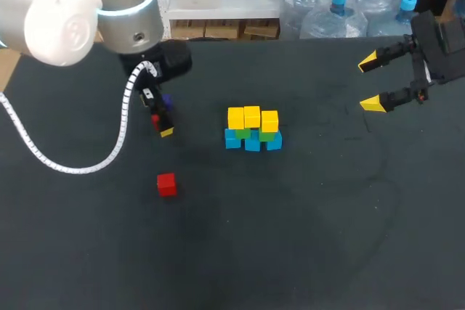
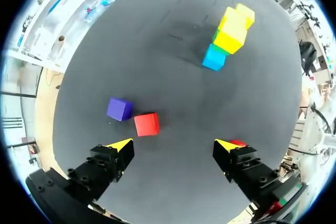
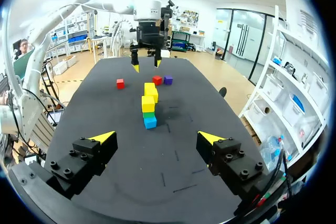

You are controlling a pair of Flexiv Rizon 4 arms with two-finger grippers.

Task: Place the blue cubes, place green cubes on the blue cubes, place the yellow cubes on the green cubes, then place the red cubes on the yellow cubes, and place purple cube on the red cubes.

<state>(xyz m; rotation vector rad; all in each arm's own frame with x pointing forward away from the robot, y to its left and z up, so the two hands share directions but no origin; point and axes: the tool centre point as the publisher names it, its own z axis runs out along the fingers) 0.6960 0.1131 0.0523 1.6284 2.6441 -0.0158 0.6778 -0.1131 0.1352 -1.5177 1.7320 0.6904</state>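
Note:
Mid-table stands the stack (image 1: pixel 252 130): blue cubes (image 1: pixel 232 139) at the bottom, green cubes (image 1: pixel 267 136) on them, yellow cubes (image 1: pixel 252 115) on top. My left gripper (image 1: pixel 160 115) hangs open above the table to the stack's left. In the left wrist view a red cube (image 2: pixel 146 124) and the purple cube (image 2: pixel 119 108) lie side by side just ahead of its left finger, and nothing is between the fingers of the left gripper (image 2: pixel 173 145). A second red cube (image 1: pixel 166 184) lies alone nearer the front. My right gripper (image 1: pixel 370 83) is open and empty, raised at the far right.
The black table (image 1: pixel 305 237) has bare surface in front of and to the right of the stack. A white cable (image 1: pixel 109 157) loops down from my left arm over the table's left part.

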